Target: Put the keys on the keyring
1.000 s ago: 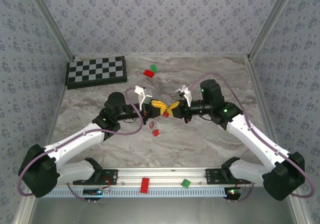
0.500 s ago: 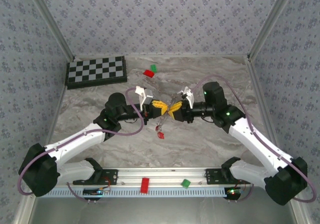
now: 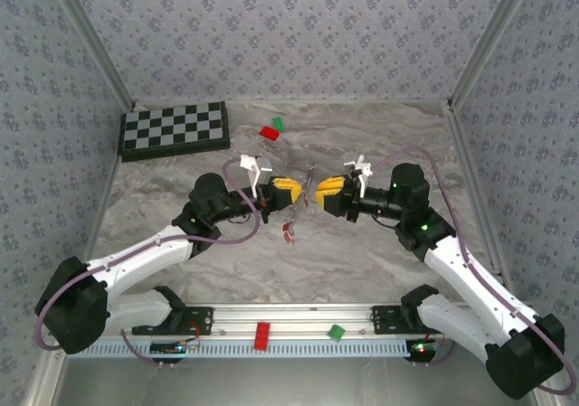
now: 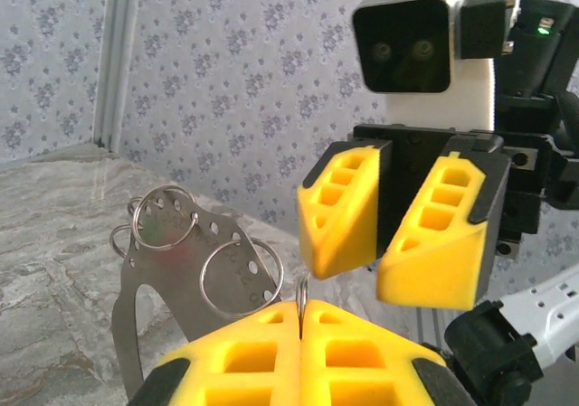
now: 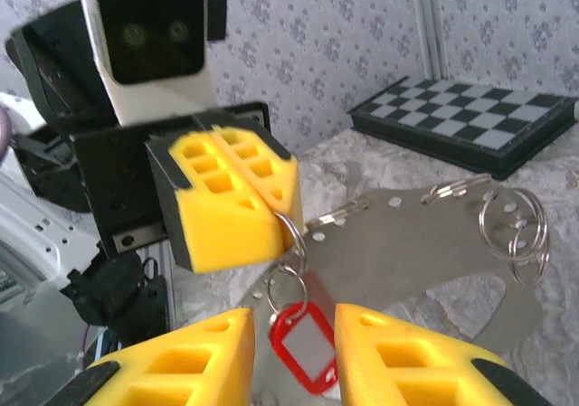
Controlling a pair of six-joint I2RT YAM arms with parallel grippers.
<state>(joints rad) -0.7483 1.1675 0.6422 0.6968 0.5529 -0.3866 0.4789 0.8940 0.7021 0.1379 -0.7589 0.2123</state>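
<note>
The right gripper (image 3: 318, 192) has just let go and drawn back from the left gripper (image 3: 298, 192); its claw now stands parted and empty just beside it, where a second ago the two met tip to tip; the left gripper's claw stays clamped on a small split ring (image 5: 302, 243); the keyring (image 5: 425, 234), a flat grey holed band, hangs just beyond the left gripper; a red plastic tag dangles right below it, so that tag seems threaded on; no writing is readable.
</note>
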